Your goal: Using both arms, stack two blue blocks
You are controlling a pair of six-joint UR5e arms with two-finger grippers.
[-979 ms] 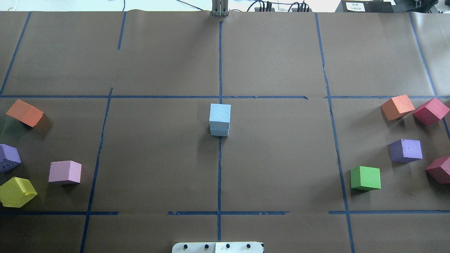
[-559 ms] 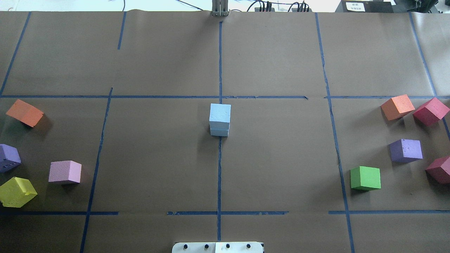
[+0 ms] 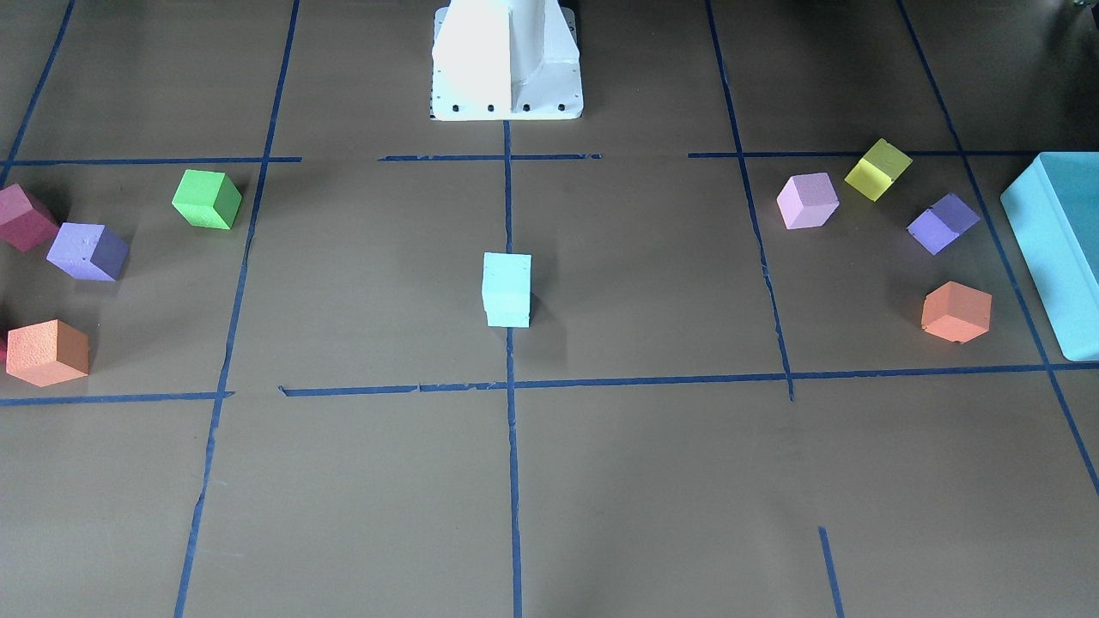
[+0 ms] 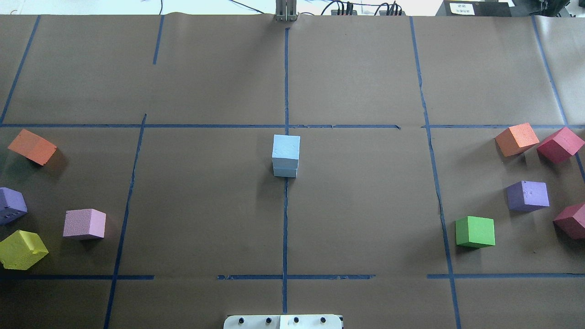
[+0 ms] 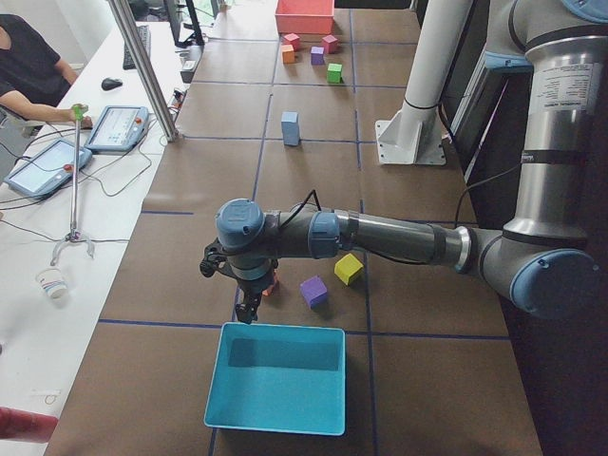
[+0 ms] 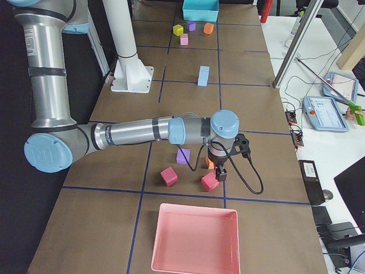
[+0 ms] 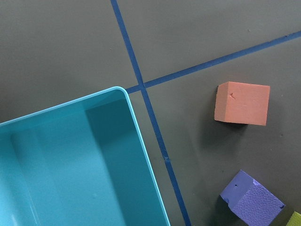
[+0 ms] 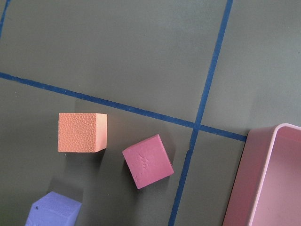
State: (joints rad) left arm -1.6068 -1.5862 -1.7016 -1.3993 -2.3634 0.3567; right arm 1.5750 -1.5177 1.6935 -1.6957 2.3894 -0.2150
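Left gripper (image 5: 249, 309) hangs over the tabletop's left end, just at the rim of a teal bin (image 5: 281, 329), and only a side view shows it, so I cannot tell whether its fingers are parted or closed. The right gripper (image 6: 220, 173) is likewise impossible to judge; it hovers at the right end above loose cubes, just short of a pink bin (image 6: 197, 212). Neither carries anything that I can see. The two blue blocks (image 4: 286, 156) stand in the middle of the table (image 4: 365, 205), midway between the left and right edges. One sits squarely on the other, their sides nearly flush, and both arms are well apart from them. By that, the stacking looks finished, with nothing left but perhaps bringing the arms home. The surface is brown paper marked into squares with blue tape lines (image 4: 285, 228). A white pedestal (image 3: 506, 60) stands at the robot's edge, and coloured cubes are scattered toward both ends. Beyond the far edge an operator (image 5: 28, 66) sits at a white bench with control tablets (image 5: 119, 128).
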